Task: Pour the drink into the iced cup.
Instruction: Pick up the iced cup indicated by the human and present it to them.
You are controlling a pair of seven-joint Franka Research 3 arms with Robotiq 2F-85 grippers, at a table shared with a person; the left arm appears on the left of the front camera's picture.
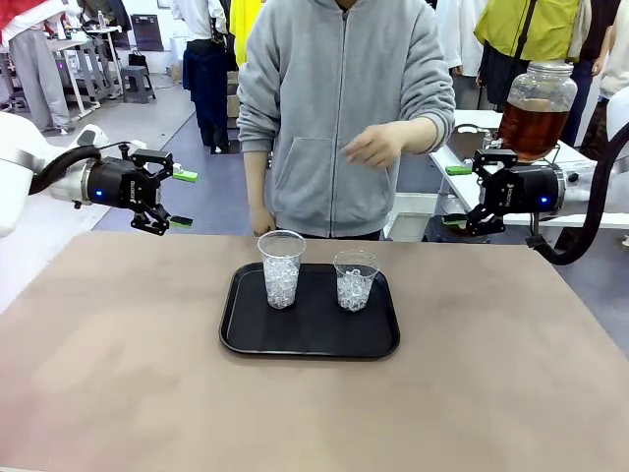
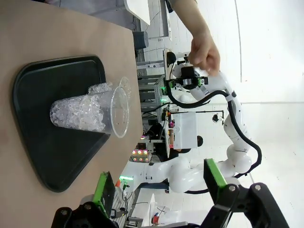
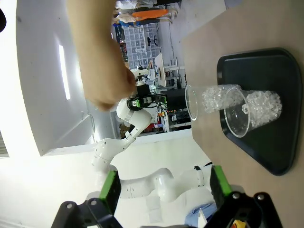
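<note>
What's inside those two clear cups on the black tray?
Both the taller cup and the shorter cup on the tray hold clear ice, piled most of the way up. Neither seems to hold any coloured liquid. The ice hides each cup's very bottom.

shorter cup [image 2: 124, 84] half hidden, hand [image 1: 373, 146] blurred

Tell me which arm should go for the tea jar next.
Right. The right hand, open, hangs just beside the tea jar at the far right; the left hand, also open, is far off on the other side.
</note>
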